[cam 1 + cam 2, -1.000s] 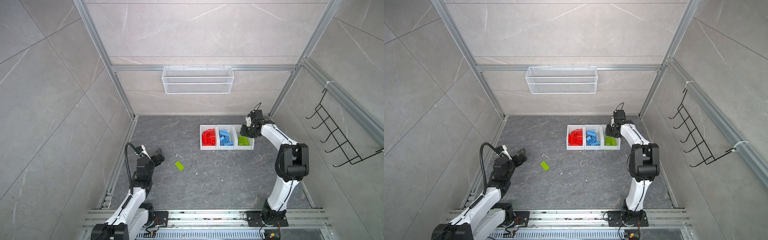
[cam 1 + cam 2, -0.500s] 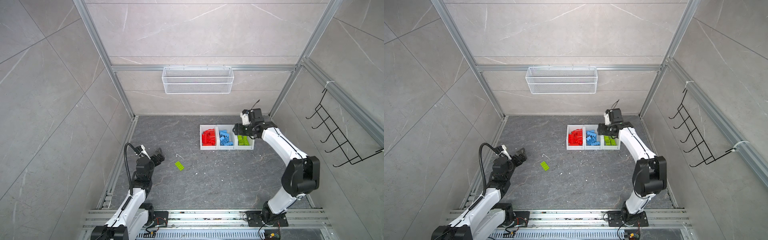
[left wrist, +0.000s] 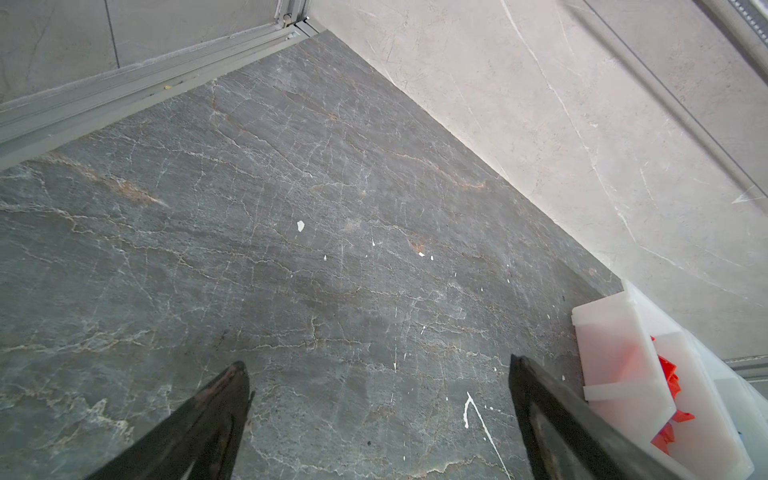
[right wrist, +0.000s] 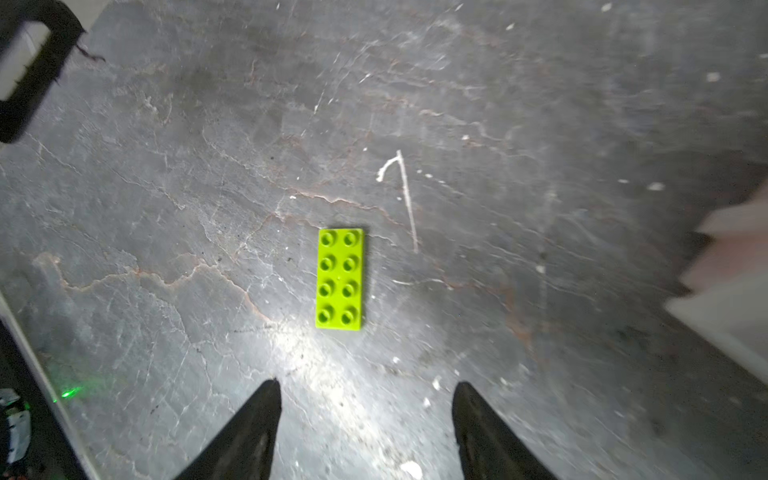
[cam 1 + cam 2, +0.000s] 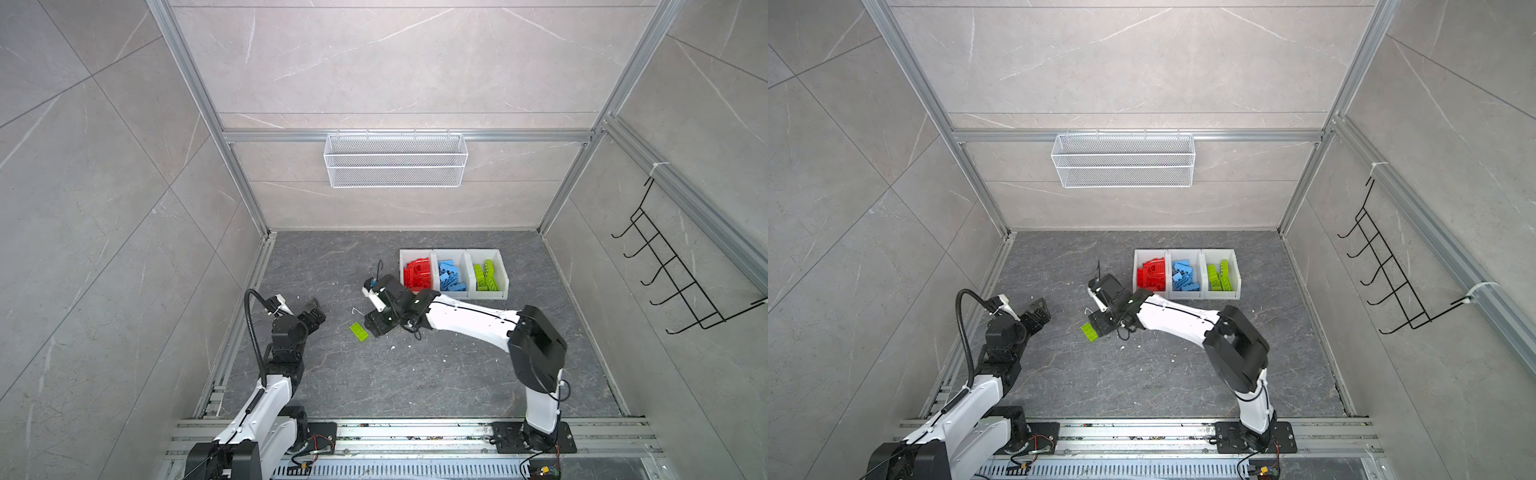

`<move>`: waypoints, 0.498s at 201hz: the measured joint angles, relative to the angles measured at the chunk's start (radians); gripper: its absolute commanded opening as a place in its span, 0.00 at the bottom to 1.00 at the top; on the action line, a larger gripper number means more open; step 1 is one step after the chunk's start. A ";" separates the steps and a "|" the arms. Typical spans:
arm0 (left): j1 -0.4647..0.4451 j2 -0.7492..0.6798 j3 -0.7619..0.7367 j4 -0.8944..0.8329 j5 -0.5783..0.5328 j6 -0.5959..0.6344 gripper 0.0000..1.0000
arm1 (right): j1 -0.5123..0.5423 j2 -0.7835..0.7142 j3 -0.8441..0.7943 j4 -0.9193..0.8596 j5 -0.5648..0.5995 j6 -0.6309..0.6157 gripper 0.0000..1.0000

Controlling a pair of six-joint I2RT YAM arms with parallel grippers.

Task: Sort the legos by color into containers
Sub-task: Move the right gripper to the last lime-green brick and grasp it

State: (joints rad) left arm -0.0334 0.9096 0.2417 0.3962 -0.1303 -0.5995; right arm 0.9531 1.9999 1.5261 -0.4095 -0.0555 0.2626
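Note:
One flat lime green lego (image 5: 359,331) (image 5: 1089,331) (image 4: 339,279) lies alone on the dark stone floor, studs up. My right gripper (image 5: 371,328) (image 5: 1100,330) (image 4: 365,386) hangs just beside it, open, with nothing between its fingers. The containers (image 5: 469,293) (image 5: 1202,296) stand at the back right: red legos (image 5: 417,273) in the left bin, blue legos (image 5: 449,275) in the middle, green legos (image 5: 485,275) in the right. My left gripper (image 5: 316,314) (image 5: 1039,312) (image 3: 376,365) rests wide open and empty near the left wall.
A white wire mesh basket (image 5: 395,160) hangs on the back wall. A black wire hook rack (image 5: 681,278) is fixed to the right wall. Aluminium rails run along the floor's left edge and front. Small white flecks dot the floor (image 5: 415,382).
My right arm has swung from over the green bin down and left across the floor to the lone green lego, its jaws opening wider. The left arm has not moved.

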 measured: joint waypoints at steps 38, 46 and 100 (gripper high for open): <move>0.004 -0.039 -0.005 -0.002 -0.020 -0.023 1.00 | 0.031 0.107 0.102 -0.036 0.025 -0.006 0.67; 0.006 -0.039 -0.006 -0.004 -0.021 -0.025 1.00 | 0.035 0.122 0.125 -0.049 0.034 -0.011 0.66; 0.006 -0.061 -0.006 -0.015 -0.024 -0.027 1.00 | 0.059 0.226 0.221 -0.104 0.074 -0.023 0.61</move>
State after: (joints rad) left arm -0.0273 0.8486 0.2356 0.3809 -0.1547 -0.6262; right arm 1.0122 2.2257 1.7473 -0.5137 0.0181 0.2401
